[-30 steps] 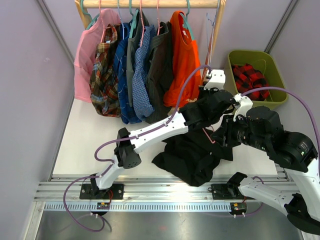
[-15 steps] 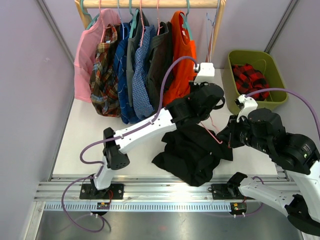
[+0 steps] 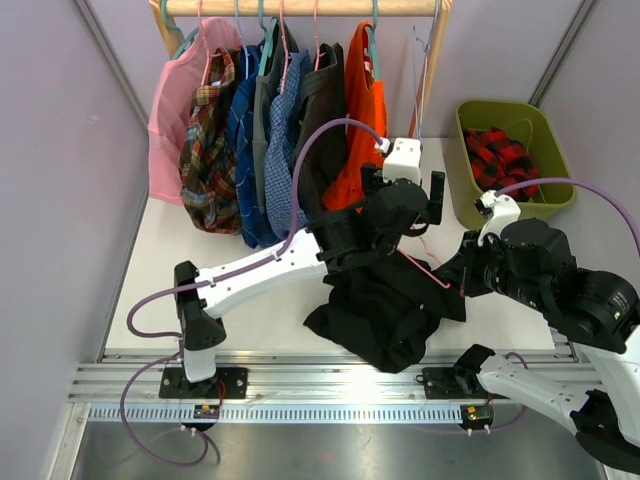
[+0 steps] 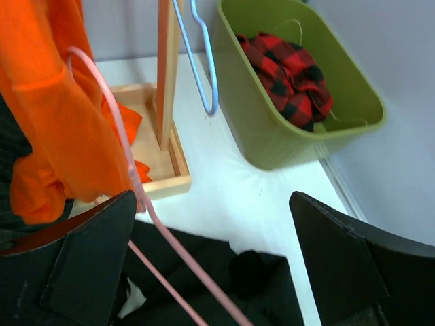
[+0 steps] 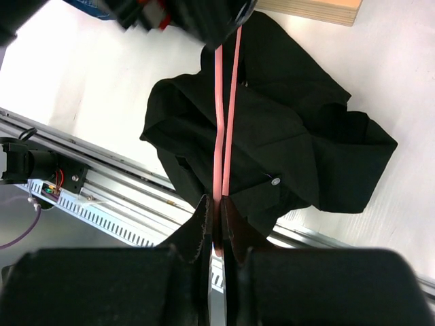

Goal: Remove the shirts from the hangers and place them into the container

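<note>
Shirt in hand: black shirt (image 3: pixel 385 305), crumpled on the bench (image 3: pixel 270 230) at near centre, between the two arms and off the rail. Pink hanger (image 5: pixel 225 122) is held in the air above it. It is not threaded through the cloth.

Right claw (image 5: pixel 217 212) is pinched narrow on the hanger's two wires. Left claw (image 4: pixel 212 200) stands wide with the wire passing between its fingers, and it holds nothing.

Risks:
- The shirt is not pinned, so if the hanger catches inside it, pulling would drag the cloth along.
- The grip on thin wire is small, so the hanger may swivel or slip.
- The hook arches just beside the orange shirt (image 4: pixel 54 115) and could snag it.

Views:
- The left wrist view shows the hook, the small wooden frame (image 4: pixel 163 180), and the container (image 4: pixel 272 136) at far right with a red-and-black plaid shirt (image 4: pixel 285 75) inside.
- The right wrist view alone shows the pinch itself and the shirt's full outline.
- The top view alone shows the remaining shirts on the rail (image 3: pixel 300 8).
</note>
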Tool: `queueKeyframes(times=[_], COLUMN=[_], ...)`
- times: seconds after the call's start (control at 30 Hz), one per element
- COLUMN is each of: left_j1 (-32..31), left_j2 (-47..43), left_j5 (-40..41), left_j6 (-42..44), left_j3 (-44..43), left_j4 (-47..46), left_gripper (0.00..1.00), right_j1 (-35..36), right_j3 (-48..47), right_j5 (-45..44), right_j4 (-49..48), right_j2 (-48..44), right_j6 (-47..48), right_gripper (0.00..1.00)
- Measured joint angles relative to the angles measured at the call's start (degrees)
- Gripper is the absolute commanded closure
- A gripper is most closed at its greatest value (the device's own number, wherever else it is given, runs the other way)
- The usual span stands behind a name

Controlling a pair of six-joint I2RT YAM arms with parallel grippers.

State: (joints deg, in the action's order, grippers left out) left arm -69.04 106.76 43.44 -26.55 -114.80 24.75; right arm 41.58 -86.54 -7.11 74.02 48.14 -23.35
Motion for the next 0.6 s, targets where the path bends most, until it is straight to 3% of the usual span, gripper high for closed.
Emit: queueKeyframes(times=[0.2, 0.43, 0.6], left_j1=[-4.3, -18.4, -21.3], left_j2=[-9.8, -38.2, -55.0], left_j5=[1.2, 11.5, 20.6], left_j6=[3.4, 13.7, 15.5], left_j3=[9.9, 27.7, 33.8], left_j4=[-2.4, -10.7, -14.4], left_gripper=[0.01, 0.01, 0.01], right_j1=[0.0, 0.0, 0.0], right_j3=[-0.5, -9.3, -17.4], right_j5=[-0.8, -3.0, -4.0], right_j4=[0.5, 4.3, 4.6], right_j2=[-0.2, -0.2, -1.0], right_j6=[0.4, 1.6, 3.1], right_gripper=[1.00, 1.00, 1.00])
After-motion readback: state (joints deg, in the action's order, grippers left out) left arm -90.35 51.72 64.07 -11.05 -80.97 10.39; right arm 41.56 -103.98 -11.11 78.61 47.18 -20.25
